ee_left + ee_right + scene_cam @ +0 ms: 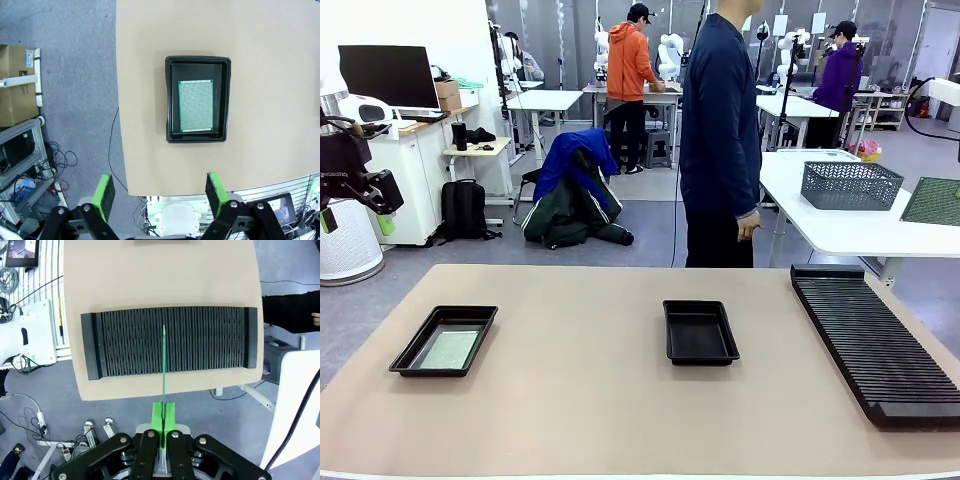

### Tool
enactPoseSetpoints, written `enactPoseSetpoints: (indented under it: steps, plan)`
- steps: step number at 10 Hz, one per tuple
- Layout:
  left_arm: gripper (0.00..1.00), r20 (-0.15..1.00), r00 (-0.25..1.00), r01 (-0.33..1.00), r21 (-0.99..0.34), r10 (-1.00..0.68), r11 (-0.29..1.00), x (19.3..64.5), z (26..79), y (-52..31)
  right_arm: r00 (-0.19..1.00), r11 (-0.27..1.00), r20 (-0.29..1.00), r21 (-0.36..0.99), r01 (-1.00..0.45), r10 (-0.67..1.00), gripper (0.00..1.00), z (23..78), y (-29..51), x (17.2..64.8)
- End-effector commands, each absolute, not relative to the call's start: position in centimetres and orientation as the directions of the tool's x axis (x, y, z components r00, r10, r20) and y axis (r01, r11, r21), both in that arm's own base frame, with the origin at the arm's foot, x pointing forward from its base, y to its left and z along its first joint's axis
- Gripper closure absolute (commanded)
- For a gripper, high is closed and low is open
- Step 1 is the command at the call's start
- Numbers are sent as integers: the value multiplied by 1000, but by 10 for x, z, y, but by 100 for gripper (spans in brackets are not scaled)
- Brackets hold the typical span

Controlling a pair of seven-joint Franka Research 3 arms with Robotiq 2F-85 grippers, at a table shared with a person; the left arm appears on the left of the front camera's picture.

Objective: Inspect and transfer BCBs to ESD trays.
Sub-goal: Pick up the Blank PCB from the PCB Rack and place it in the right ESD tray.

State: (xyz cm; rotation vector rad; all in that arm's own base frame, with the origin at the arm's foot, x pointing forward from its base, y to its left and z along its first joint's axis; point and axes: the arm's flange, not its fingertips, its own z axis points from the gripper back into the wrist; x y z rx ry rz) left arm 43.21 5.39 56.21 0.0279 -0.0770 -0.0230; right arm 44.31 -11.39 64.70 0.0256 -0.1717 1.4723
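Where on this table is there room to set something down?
Widest: tabletop between the ESD tray holding a BCB and the empty ESD tray, plus the near strip. Narrower: between that tray and the slotted rack crowding the right.

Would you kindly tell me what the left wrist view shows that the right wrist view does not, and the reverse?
Left wrist view, not the right: the open left gripper looking down on an ESD tray with a flat BCB lying in it. Right wrist view, not the left: the right gripper shut on an edge-on BCB, with the black slotted rack below. Both: the tan table and the floor beyond its edge.
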Motion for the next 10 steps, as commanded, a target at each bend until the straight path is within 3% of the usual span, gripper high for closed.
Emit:
enactPoseSetpoints:
  steps: [1, 7, 10]
  plan:
    - [3, 77, 997, 20, 30, -23, 999, 431, 561, 54, 88, 100, 132, -92, -991, 987, 100, 646, -113, 440]
    - [3, 77, 997, 20, 30, -23, 999, 431, 561, 54, 88, 100, 131, -89, -991, 987, 98, 648, -114, 443]
    - [3, 77, 997, 20, 30, -23, 999, 431, 561, 54, 380, 373, 334, 88, -924, 862, 98, 650, -93, 442]
